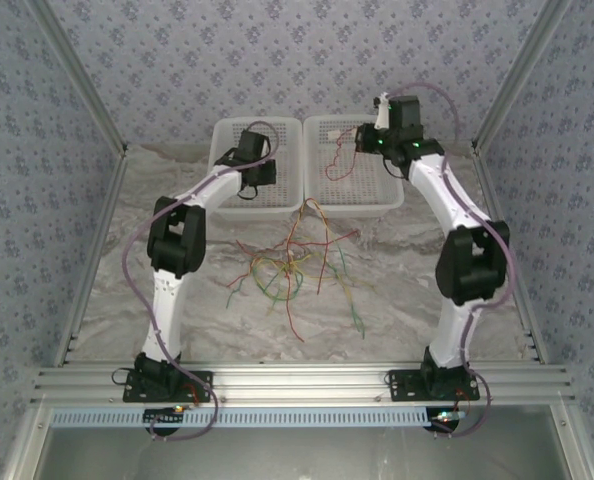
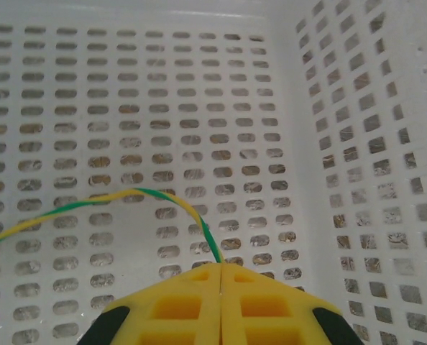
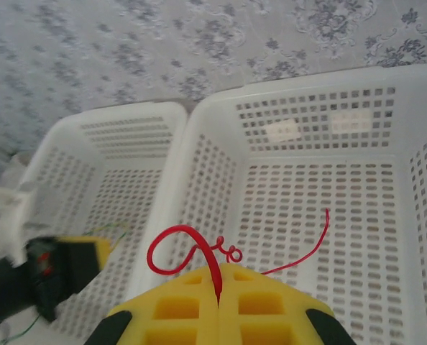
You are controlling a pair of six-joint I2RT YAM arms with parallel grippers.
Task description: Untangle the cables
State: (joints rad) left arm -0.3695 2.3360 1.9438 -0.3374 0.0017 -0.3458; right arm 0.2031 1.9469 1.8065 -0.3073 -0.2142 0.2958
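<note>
A tangle of red, green, yellow and orange cables (image 1: pixel 295 262) lies on the table in front of two white baskets. My left gripper (image 2: pixel 221 266) is low inside the left basket (image 1: pixel 223 135), shut on a green-and-yellow striped cable (image 2: pixel 127 195) that arcs off to the left over the perforated floor. My right gripper (image 3: pixel 219 269) hangs above the right basket (image 1: pixel 389 200), shut on a curly red cable (image 3: pixel 181 248). The red cable (image 1: pixel 339 160) dangles over that basket, its free end (image 3: pixel 321 230) curving right.
The two baskets stand side by side at the back of the marble-patterned table (image 1: pixel 407 290). Metal frame rails (image 1: pixel 87 260) run along both sides. In the right wrist view the left gripper's body (image 3: pixel 62 269) sits at lower left over the left basket (image 3: pixel 120 165).
</note>
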